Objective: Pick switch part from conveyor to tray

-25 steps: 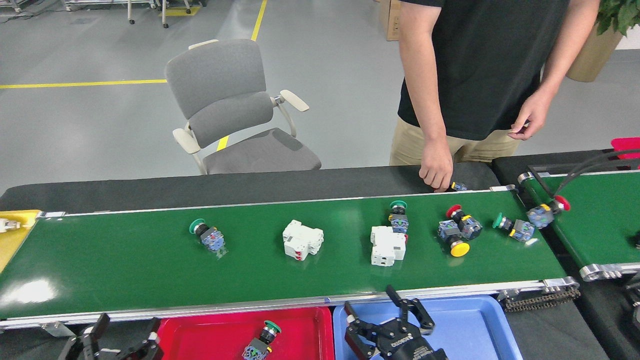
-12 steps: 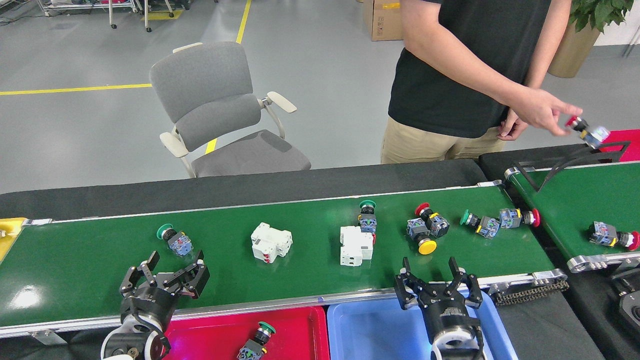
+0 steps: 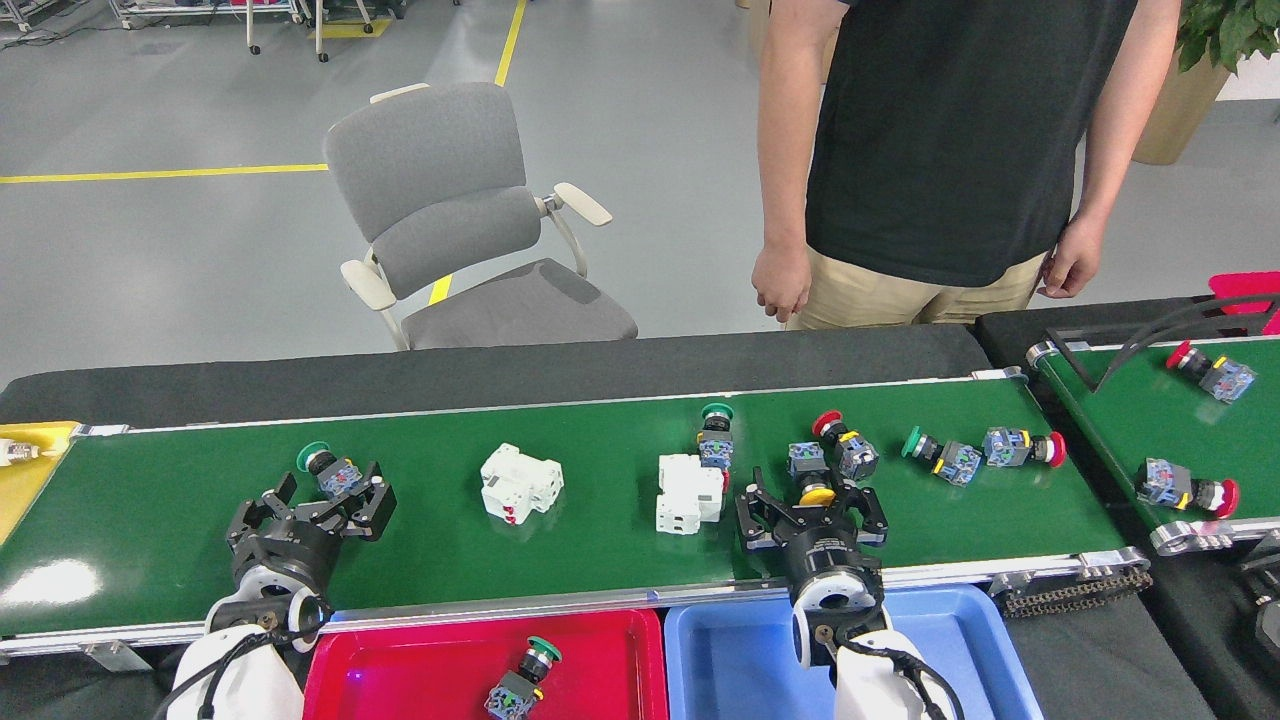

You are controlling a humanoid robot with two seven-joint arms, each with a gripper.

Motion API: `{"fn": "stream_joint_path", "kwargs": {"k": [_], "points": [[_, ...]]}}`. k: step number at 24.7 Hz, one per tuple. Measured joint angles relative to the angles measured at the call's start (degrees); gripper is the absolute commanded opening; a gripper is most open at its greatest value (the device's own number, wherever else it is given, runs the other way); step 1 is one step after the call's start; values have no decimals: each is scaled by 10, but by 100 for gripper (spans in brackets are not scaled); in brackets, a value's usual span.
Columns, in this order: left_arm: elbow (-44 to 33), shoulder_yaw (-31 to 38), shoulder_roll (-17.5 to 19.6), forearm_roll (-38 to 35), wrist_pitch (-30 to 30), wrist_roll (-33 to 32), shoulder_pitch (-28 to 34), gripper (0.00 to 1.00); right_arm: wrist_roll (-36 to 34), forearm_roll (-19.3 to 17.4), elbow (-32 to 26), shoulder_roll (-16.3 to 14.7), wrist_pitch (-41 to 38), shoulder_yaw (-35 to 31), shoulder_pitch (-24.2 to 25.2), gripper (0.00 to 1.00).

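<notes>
The conveyor (image 3: 560, 545) carries several switch parts. A green-capped one (image 3: 326, 469) lies at the left, just at the tips of my open left gripper (image 3: 325, 494). My right gripper (image 3: 812, 500) is open over the belt, its fingers on either side of a yellow-capped switch part (image 3: 812, 487). Close behind that sit a red-capped part (image 3: 842, 446) and a green-capped part (image 3: 716, 434). Further right lie a green-capped part (image 3: 938, 455) and a red-capped part (image 3: 1022, 446). The red tray (image 3: 400, 665) holds one green-capped switch (image 3: 522, 680). The blue tray (image 3: 735, 660) lies under my right arm.
Two white breaker blocks (image 3: 520, 483) (image 3: 690, 492) lie mid-belt. A shorter green belt (image 3: 1120, 400) at right carries two red-capped switches (image 3: 1208, 369) (image 3: 1186, 487). A person (image 3: 940, 150) stands behind the conveyor, hands down. A grey chair (image 3: 470, 220) stands behind; a yellow tray (image 3: 22, 480) sits far left.
Both grippers have moved forward onto the belt, the left up to the green-capped part and the right around the yellow-capped one. The person's arm has dropped; a red-capped switch now lies on the short belt.
</notes>
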Motion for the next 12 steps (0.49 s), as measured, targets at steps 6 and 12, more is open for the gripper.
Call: {"fn": "stream_joint_path", "kwargs": {"k": [6, 12], "points": [[67, -8, 16, 0, 60, 23, -28, 47, -2, -3, -6, -1, -34, 9, 0, 14], [79, -12, 17, 3, 75, 86, -18, 7, -3, -3, -126, -7, -191, 11, 76, 13]]}}
